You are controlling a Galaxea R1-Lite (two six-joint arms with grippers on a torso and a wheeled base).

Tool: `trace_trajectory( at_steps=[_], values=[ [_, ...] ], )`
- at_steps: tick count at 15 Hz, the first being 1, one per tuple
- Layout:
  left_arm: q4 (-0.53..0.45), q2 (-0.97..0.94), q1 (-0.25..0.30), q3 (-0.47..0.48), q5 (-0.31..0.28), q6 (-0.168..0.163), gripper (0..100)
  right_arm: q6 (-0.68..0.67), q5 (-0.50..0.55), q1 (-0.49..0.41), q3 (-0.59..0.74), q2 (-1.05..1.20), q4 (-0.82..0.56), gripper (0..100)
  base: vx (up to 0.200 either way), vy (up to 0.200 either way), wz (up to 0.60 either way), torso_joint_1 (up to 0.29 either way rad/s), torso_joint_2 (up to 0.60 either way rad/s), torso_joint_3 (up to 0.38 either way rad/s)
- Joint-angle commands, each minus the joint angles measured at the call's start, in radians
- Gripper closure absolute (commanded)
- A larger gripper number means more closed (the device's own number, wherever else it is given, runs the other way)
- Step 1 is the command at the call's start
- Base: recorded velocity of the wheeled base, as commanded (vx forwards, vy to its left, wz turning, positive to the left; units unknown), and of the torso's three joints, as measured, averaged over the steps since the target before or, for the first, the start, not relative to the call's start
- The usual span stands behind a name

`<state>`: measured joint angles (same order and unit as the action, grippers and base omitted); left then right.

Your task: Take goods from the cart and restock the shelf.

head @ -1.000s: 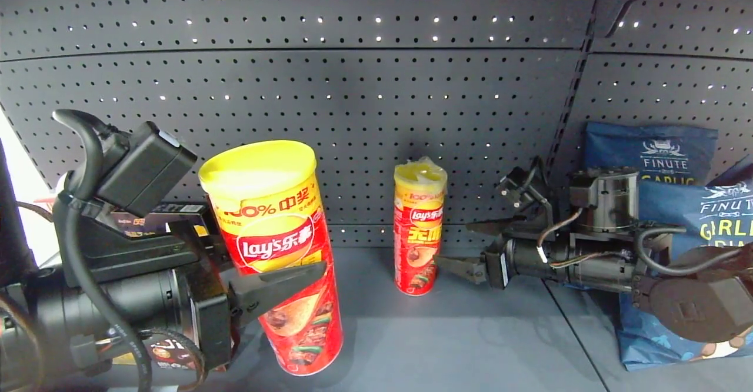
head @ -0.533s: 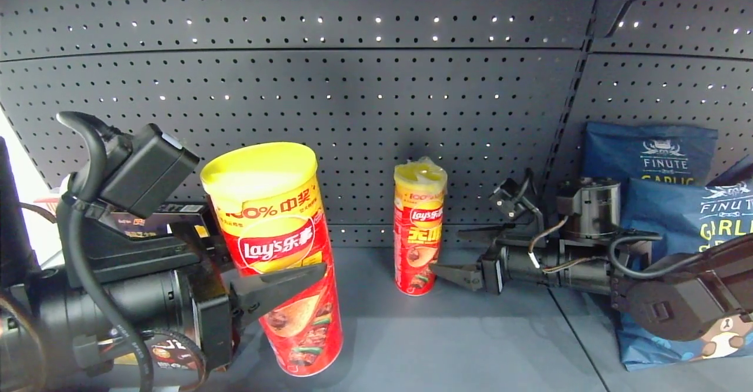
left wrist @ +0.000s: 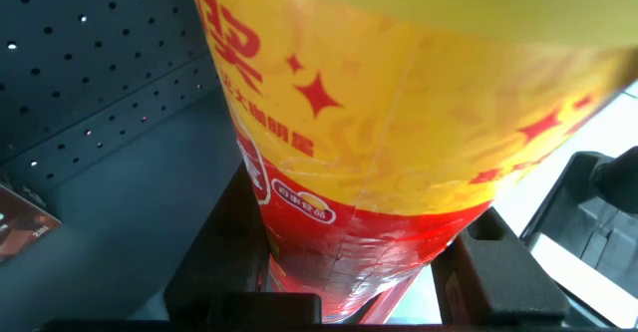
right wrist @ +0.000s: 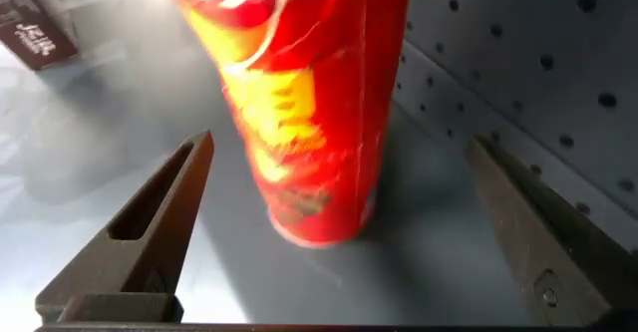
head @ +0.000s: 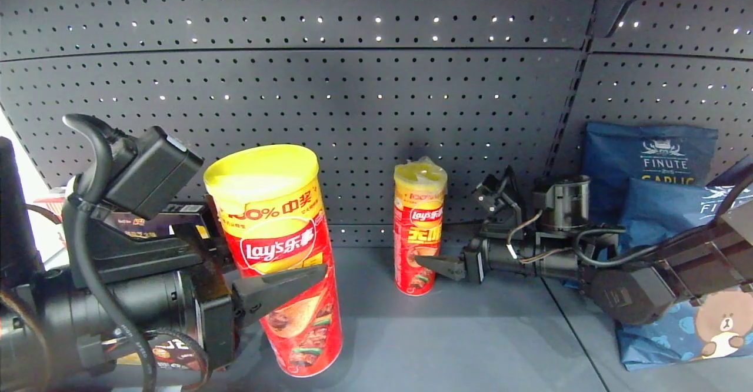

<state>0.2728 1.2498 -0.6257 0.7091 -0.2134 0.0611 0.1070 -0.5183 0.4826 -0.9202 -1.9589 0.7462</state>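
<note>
Head view of a dark shelf (head: pixel 470 333) backed by a pegboard (head: pixel 353 115).

At 9 o'clock, the left gripper (head: pixel 267 262) is clamped around a large can (head: pixel 265 203), red with a yellow lid. One finger crosses the front of the can at mid-height, and the left wrist view shows a finger pressed to each side. The can leans slightly, its top toward 11 o'clock. Its base is at or just above the shelf; which one cannot be told. A dark box (head: pixel 138 222) sits behind this gripper, at 9 o'clock of the large can.

Near the centre, at 3 o'clock of the large can and well apart from it, a small can (head: pixel 419 233) of the same colours stands upright on the shelf, close to the pegboard.

At 3 o'clock of the small can, the right gripper (right wrist: pixel 339 148) lies level, pointing toward 9 o'clock. Its jaws are spread wide, with the small can between the fingertips and a clear gap on each side in the right wrist view.

At 3 o'clock of the view, blue bags (head: pixel 647 150) lean against the pegboard behind the right arm.
</note>
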Motion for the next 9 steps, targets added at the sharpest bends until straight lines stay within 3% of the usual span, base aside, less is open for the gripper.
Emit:
trace_trajectory(
  at_steps=[1, 9],
  values=[
    [0.000, 0.007, -0.002, -0.002, 0.000, 0.000, 100, 0.000, 0.000, 0.010, -0.029, -0.040, 0.002, 0, 0.000, 0.000, 0.00, 0.000, 0.00, 0.000],
    [0.000, 0.007, -0.002, -0.002, 0.000, 0.000, 100, -0.001, -0.009, 0.019, -0.077, -0.115, 0.024, 0, 0.000, 0.000, 0.00, 0.000, 0.00, 0.000]
  ],
)
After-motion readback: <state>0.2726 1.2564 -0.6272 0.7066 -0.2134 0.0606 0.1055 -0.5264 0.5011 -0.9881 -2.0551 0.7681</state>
